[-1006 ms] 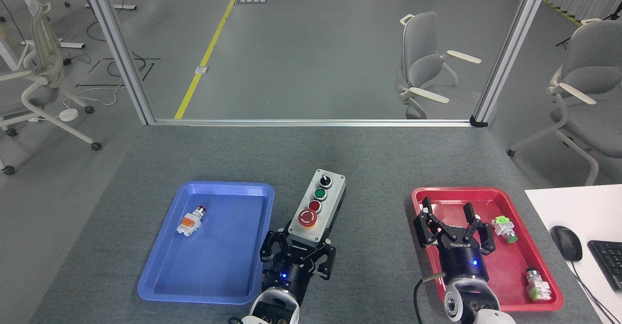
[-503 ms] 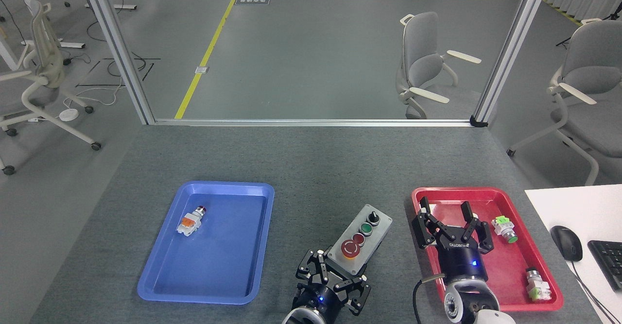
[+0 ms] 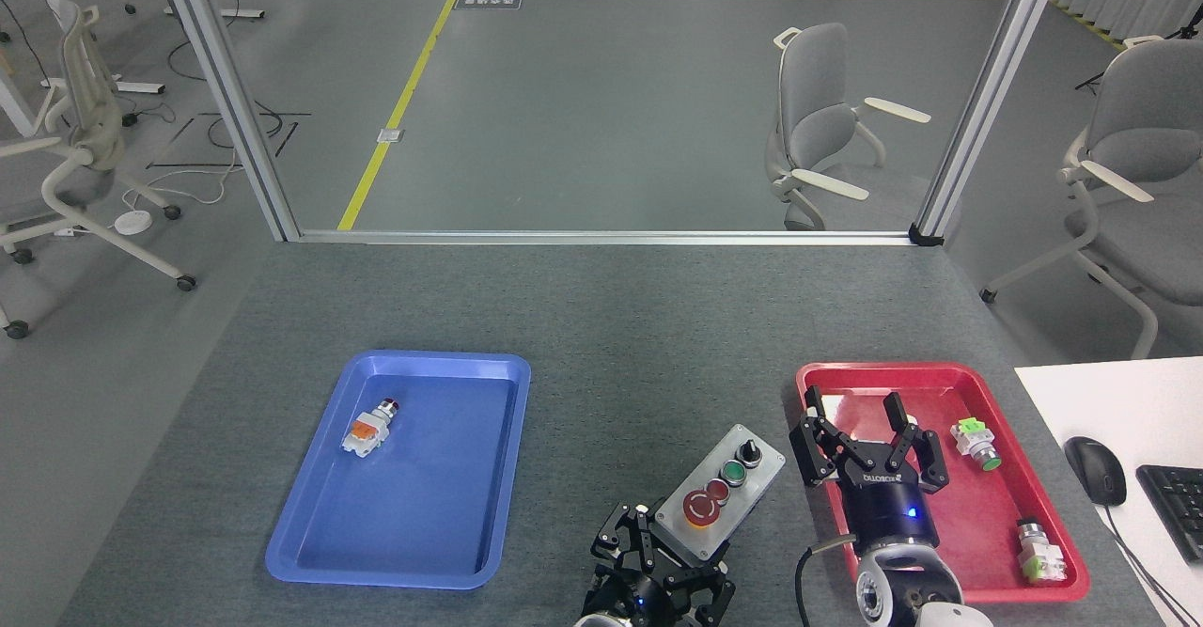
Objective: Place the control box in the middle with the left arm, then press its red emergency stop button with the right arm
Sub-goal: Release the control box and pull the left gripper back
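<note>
- The control box (image 3: 722, 498) has travelled from beside the blue tray (image 3: 310, 552) to the near middle of the worktop (image 3: 601, 317), between the two trays and just beside the red tray (image 3: 940, 375).
- My left hand (image 3: 663, 566) still grasps its near end, fingers clenched around it; I judge it is low now, though whether it rests on the worktop I cannot tell.
- My right hand (image 3: 869, 444) hangs open over the red tray, slightly nearer the box.
- The red emergency stop button (image 3: 701, 509) faces up, unpressed; releasing comes next.

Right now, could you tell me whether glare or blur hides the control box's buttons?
Head view: lighting is even and soft, no glare on the control box; the red emergency stop button is sharp; the red tray has a slight sheen.
</note>
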{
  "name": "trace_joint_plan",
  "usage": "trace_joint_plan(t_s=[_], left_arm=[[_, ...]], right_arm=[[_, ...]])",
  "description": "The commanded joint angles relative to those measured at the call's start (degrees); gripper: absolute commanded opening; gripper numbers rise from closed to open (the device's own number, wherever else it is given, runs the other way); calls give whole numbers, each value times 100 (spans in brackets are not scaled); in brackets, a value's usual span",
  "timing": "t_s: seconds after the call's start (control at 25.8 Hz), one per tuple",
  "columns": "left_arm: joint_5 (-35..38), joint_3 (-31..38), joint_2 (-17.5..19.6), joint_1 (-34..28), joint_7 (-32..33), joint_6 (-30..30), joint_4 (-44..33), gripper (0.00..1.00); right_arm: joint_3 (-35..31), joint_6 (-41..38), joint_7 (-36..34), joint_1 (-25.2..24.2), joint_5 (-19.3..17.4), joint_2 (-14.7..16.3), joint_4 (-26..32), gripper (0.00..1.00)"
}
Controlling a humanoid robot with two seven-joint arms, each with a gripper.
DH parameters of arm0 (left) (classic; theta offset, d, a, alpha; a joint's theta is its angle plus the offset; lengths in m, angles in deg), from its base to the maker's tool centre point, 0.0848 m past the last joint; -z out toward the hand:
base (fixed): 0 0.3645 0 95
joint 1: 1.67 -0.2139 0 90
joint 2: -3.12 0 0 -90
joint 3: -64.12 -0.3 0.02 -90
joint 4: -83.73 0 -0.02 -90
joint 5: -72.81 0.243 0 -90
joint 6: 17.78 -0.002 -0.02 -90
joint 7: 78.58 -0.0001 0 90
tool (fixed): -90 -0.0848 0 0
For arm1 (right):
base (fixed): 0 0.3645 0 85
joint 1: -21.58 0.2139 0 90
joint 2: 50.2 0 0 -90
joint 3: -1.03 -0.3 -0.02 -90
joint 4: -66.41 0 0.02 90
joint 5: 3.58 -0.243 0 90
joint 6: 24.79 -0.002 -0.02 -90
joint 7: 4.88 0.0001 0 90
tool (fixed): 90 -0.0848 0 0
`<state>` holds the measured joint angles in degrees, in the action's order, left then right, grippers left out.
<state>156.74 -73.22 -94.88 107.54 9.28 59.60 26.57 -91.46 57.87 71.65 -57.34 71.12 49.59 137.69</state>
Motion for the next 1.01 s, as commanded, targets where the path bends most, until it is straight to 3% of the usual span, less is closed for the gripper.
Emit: trace_joint_plan(t_s=[0.0, 0.08, 0.19, 0.39, 0.97], left_arm=[[0, -3, 0, 21, 12, -56, 3, 35], [0, -3, 0, 74, 12, -126, 3, 45], [0, -3, 8, 126, 21, -135, 12, 47], [0, -21, 8, 135, 21, -197, 47, 63], [0, -82, 8, 126, 21, -197, 47, 79]], right_arm=[[3, -5, 2, 0, 0, 41, 0, 98], [3, -5, 2, 0, 0, 41, 0, 98], [11, -5, 2, 0, 0, 41, 0, 98], [11, -5, 2, 26, 0, 50, 0, 98], [178, -14, -7, 61, -149, 67, 18, 98]])
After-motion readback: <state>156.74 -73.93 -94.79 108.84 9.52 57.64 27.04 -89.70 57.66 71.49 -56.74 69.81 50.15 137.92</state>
